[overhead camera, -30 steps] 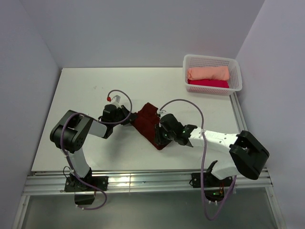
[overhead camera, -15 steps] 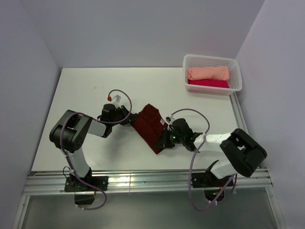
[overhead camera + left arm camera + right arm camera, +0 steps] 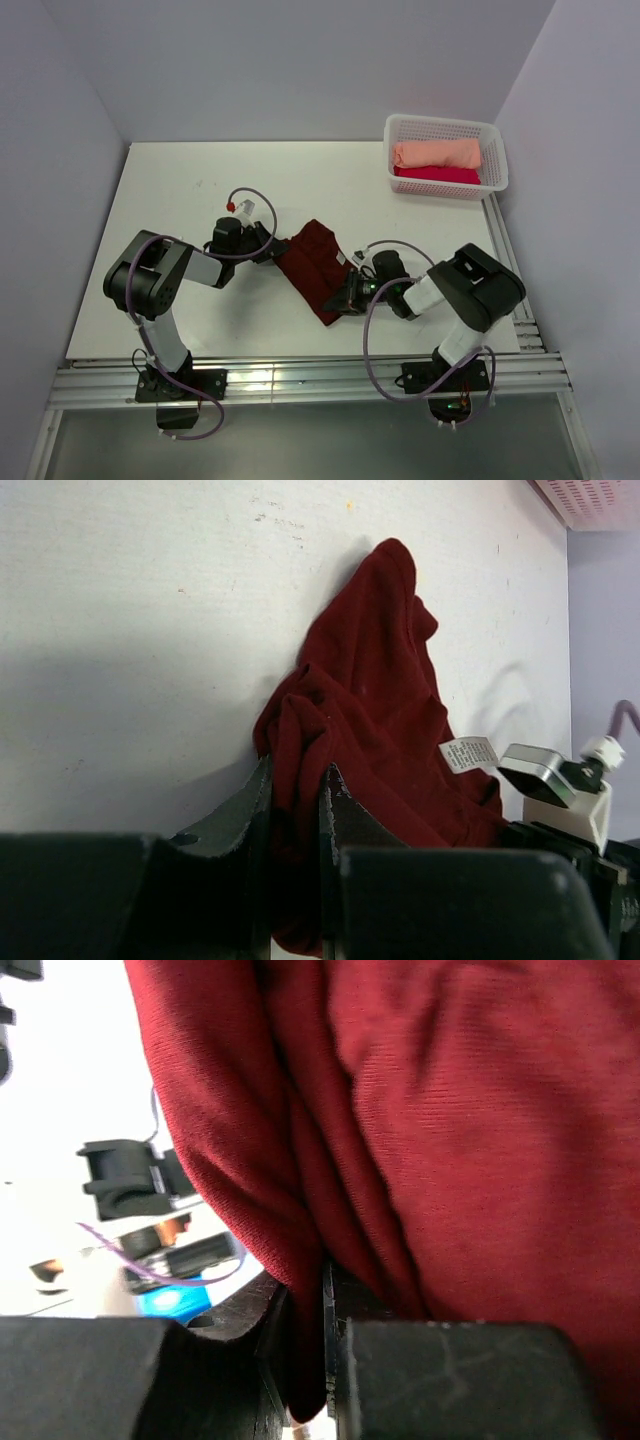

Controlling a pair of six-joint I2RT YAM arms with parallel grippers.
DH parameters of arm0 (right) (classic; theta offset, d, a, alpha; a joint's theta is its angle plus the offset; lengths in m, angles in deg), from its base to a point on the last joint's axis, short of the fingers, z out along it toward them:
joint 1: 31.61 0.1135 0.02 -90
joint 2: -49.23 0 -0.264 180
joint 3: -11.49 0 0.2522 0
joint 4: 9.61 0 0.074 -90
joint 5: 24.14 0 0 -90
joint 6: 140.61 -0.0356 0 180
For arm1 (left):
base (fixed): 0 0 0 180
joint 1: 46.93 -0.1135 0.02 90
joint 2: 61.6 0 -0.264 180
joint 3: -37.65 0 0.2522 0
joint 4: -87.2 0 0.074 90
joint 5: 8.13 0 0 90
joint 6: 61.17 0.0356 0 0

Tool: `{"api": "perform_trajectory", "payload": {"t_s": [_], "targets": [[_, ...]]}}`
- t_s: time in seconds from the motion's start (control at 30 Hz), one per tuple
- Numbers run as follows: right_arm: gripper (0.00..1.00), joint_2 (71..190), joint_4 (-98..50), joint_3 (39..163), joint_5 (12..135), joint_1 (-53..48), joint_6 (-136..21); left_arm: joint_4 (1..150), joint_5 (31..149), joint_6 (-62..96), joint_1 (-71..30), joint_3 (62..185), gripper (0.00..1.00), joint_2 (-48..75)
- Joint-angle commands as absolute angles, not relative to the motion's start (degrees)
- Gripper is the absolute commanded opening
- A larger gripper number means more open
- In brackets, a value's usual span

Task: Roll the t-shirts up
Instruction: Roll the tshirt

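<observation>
We see the maroon shirt [image 3: 313, 268] lying mid-surface [image 3: 200, 180] as a soft, bunched slanting strip between the two arms. In the left wrist view its cloth is matte and heaped in rounded folds, with a small pale label [image 3: 468, 752] sticking out of one side. The left jaws are clamped on a thick fold at its far-left end, and the cloth below that fold is cut off by the dark fingers [image 3: 235, 825]. The right jaws pinch the near-right edge. In the right wrist view a fine knit weave fills the picture, the background is washed out and blurred, and we cannot tell how much cloth sits in the grip. At the far right corner a white lattice basket [image 3: 440, 119] holds a peach roll [image 3: 436, 153] beside a pink one [image 3: 436, 174], which is partly hidden.
</observation>
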State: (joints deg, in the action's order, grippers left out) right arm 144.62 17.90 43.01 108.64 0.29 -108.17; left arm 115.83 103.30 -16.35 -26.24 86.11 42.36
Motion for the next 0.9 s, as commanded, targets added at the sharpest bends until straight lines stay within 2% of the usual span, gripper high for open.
{"api": "perform_trajectory", "payload": {"t_s": [0.0,0.17,0.27,0.37,0.43,0.47,0.5,0.6,0.77,0.87], "targets": [[0.05,151.6,18.7,38.3,114.7,-0.4,-114.3,114.6,100.2,-12.5,-27.9,87.2,0.00,42.7],[0.10,160.3,37.6,35.6,118.6,-0.5,-122.5,117.6,101.1,-11.9,-27.9,86.0,0.00,41.9],[0.11,164.0,43.5,34.8,119.1,-0.6,-125.1,117.8,101.6,-12.0,-27.9,86.0,0.00,42.1],[0.13,164.5,43.0,34.8,118.6,-0.6,-124.5,117.8,101.4,-12.0,-27.9,85.8,0.00,42.0],[0.21,164.0,41.8,34.7,118.2,-0.5,-123.1,117.7,101.2,-12.0,-27.9,85.8,0.00,41.8],[0.26,163.5,40.6,34.7,118.0,-0.5,-122.6,117.7,101.2,-12.0,-27.9,85.8,0.00,41.9],[0.36,162.0,39.7,34.6,117.7,-0.6,-121.5,117.7,101.2,-12.0,-27.9,85.9,0.00,42.0],[0.47,156.2,31.4,34.9,115.3,-0.5,-117.1,117.5,101.1,-11.9,-27.9,85.9,0.00,41.8],[0.47,143.6,7.4,37.8,108.4,-0.5,-108.3,116.9,100.6,-11.4,-27.7,85.8,0.00,41.5],[0.47,133.6,-7.3,40.4,100.0,-0.3,-103.0,116.4,100.0,-11.1,-27.2,86.0,0.00,41.3]]}}
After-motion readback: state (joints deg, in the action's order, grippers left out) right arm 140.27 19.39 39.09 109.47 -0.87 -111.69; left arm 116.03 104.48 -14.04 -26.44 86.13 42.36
